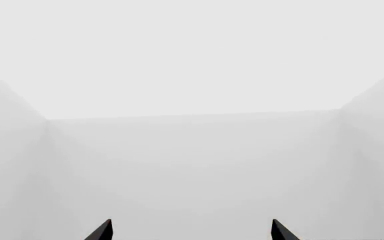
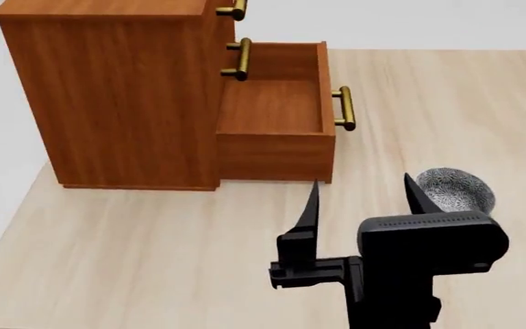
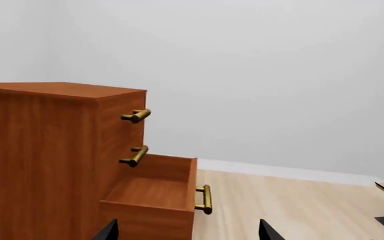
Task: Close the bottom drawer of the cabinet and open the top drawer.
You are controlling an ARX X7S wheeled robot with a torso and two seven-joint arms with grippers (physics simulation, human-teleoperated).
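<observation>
Reddish-brown wood-grain, the cabinet (image 2: 117,96) stands ahead and to the left of the right end effector (image 2: 364,195), whose fingers are spread wide and empty. The bottom drawer (image 2: 277,127) is pulled fully out, its brass handle (image 2: 344,108) well beyond the fingertips, likely lined up for a push. The top drawer (image 3: 122,116) looks shut. The left end effector (image 1: 192,231) is open, empty, facing blank wall. No writing shows.
</observation>
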